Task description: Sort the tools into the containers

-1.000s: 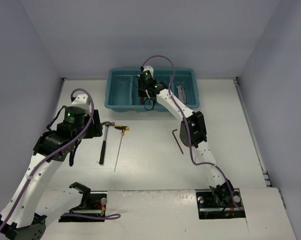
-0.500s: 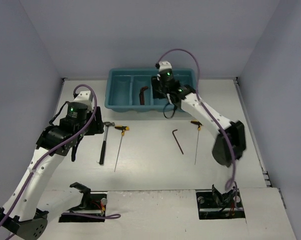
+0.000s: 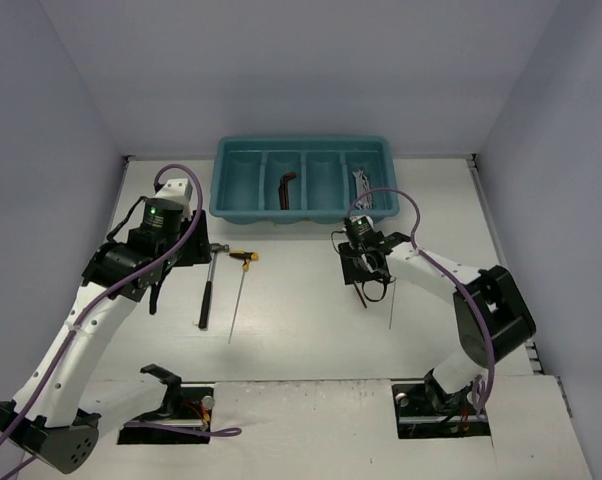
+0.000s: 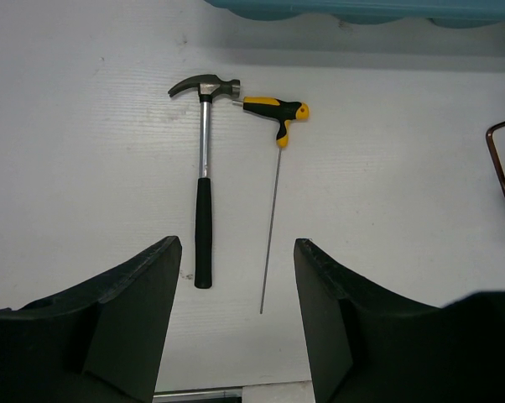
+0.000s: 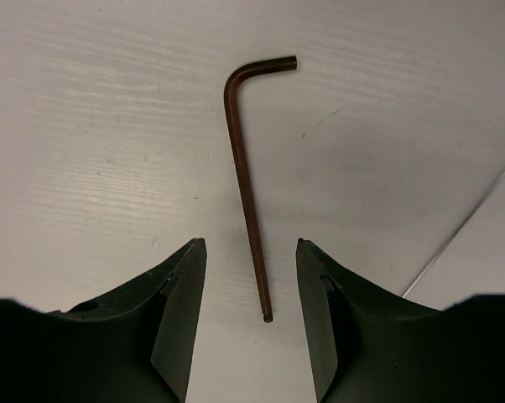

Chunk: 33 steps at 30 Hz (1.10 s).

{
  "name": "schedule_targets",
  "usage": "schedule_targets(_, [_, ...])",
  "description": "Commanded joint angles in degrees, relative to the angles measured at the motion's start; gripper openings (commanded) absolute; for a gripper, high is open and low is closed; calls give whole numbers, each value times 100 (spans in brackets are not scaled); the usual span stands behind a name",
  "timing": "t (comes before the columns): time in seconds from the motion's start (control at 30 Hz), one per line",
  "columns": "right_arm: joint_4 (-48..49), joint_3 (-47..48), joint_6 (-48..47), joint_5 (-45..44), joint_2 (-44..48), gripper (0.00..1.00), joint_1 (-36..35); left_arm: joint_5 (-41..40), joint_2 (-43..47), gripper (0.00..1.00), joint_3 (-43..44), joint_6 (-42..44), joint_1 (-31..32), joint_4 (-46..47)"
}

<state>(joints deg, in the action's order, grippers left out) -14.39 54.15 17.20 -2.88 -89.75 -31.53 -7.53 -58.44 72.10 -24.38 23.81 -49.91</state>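
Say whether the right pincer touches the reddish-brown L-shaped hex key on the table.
Apart: right wrist view shows bare table between the hex key and both fingers.

A white table (image 3: 291,340) with a faint wood-like grain fills the overhead view. Three plain pale lavender-grey walls box it in: a back wall (image 3: 301,70), a left wall (image 3: 31,200) and a right wall (image 3: 571,200). A separate white panel (image 3: 301,420) lies across the table's near edge. The light is soft and even, and the shadows are faint.
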Motion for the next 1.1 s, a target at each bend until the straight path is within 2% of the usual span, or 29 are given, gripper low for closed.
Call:
schedule_targets(0.0, [252, 21, 194, 135, -344, 43, 20, -106, 37, 53, 121, 51, -49, 213])
schedule_targets(0.2, [468, 17, 196, 325, -901, 33, 15, -92, 205, 53, 44, 12, -43, 192])
schedule_targets(0.27, [490, 26, 178, 475, -993, 25, 6, -99, 238, 53, 6, 12, -52, 192])
schedule_targets(0.3, [490, 26, 161, 551, -1053, 14, -2, -108, 272, 53, -2, 12, -44, 192])
schedule_targets(0.33, [490, 43, 135, 560, -1062, 9, -28, -108, 289, 53, -28, 12, -43, 192])
schedule_targets(0.37, [490, 60, 135, 561, -1062, 9, -54, -116, 307, 53, -29, 12, -43, 192])
schedule_targets(0.43, [465, 163, 74, 658, -1040, 0, -226, -129, 320, 53, -38, 4, -48, 196])
schedule_targets(0.57, [430, 600, 163, 644, -789, 0, -822, -166, 308, 53, -37, 19, -44, 184])
schedule_targets(0.63, [411, 1129, 226, 565, -556, 0, -1046, -169, 308, 53, -47, 21, -43, 174])
schedule_targets(0.83, [419, 2814, 413, 83, -490, 0, -1186, -220, 361, 53, -142, -43, -43, 96])
schedule_targets(0.97, [413, 4421, 326, 11, -1193, 0, -1022, -187, 421, 53, -349, -150, -50, 96])
schedule_targets(1.07, [427, 5567, 446, 7, -2109, 0, -774, -149, 463, 53, -512, -271, -52, 96])
